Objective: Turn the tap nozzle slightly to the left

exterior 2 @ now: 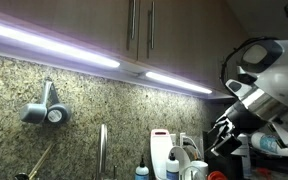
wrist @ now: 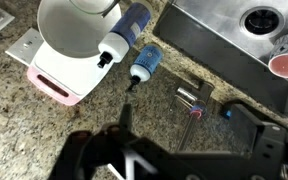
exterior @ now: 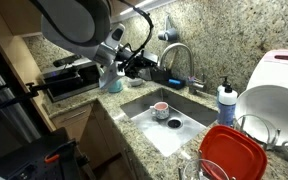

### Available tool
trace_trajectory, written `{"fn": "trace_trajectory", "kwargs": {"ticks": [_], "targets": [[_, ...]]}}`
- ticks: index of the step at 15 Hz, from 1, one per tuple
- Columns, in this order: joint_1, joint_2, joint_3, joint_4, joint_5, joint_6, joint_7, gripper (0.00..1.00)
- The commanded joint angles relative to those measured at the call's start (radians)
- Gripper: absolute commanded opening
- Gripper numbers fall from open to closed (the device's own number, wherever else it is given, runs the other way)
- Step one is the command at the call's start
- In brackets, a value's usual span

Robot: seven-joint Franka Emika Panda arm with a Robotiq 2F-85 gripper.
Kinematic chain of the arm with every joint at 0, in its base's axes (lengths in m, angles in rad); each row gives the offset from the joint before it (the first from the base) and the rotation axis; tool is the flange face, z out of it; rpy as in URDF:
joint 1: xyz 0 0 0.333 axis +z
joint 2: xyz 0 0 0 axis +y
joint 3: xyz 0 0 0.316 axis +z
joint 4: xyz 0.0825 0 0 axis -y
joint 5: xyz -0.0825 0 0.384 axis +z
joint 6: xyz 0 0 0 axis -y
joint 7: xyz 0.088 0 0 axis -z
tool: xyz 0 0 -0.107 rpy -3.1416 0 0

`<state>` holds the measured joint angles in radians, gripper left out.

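Observation:
The tap nozzle (exterior: 180,49) is a slim chrome gooseneck standing behind the sink (exterior: 189,118). It shows as a thin upright spout in an exterior view (exterior 2: 101,150). In the wrist view it is seen from above (wrist: 184,105), with its base on the granite and the spout running between my fingers. My gripper (wrist: 179,112) is open, its dark fingers wide apart on either side of the spout and not touching it. In one exterior view the gripper (exterior: 142,66) (exterior 2: 227,131) hovers close beside the faucet.
A black-topped soap bottle (exterior: 225,99) stands by the sink; black-topped and white bottles (wrist: 144,62) stand near the tap. A pink cup (exterior: 161,108) sits in the basin. A red-lidded container (exterior: 232,155) is at the front, and a dark appliance (exterior: 69,80) is on the counter.

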<state>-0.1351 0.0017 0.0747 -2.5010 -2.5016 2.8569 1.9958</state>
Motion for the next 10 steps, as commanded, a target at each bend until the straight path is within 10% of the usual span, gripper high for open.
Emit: {"fn": "trace_trajectory", "kwargs": {"ticks": [1, 10], "targets": [[0.005, -0.182, -0.003, -0.089, -0.086, 0.035, 0.115, 1.00], [0.012, -0.221, -0.013, -0.071, -0.099, 0.031, 0.170, 1.00]]}}
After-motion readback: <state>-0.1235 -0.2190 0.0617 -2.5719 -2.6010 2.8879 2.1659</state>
